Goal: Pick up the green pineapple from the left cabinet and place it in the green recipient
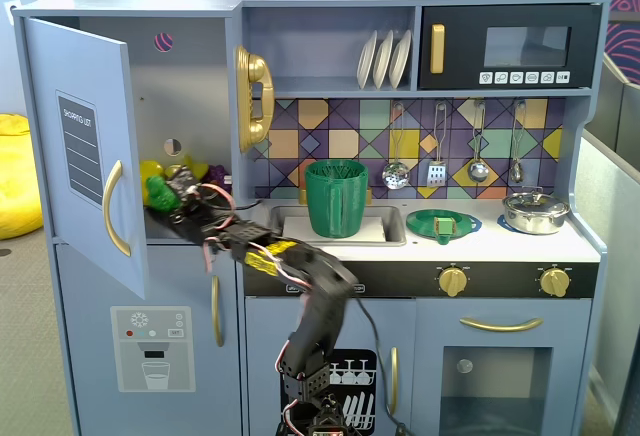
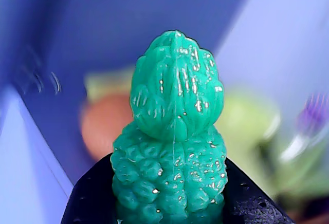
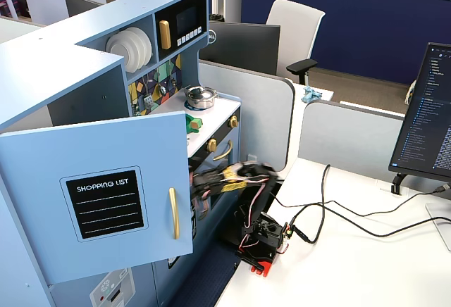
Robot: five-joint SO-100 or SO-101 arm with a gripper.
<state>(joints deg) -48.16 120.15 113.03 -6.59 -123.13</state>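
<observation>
Green pineapple [image 2: 172,147] fills the centre of the wrist view, upright, its bumpy body clamped between the pincer's black fingers [image 2: 90,203] at the lower edge; leafy crown above, glossy with small highlights. In a fixed view the pincer [image 1: 170,196] sits at left-centre, inside the mouth of the left cabinet [image 1: 190,106], gripping the pineapple just in front of blurred yellow fruit [image 1: 152,170]. The cabinet door [image 1: 85,146] stands swung open at the frame's left, close beside the arm; the cabinet's right wall lies near on the other side. Rightward, past the wall, the green recipient [image 1: 336,198] stands in the sink [image 1: 385,228], with clear room above its rim.
</observation>
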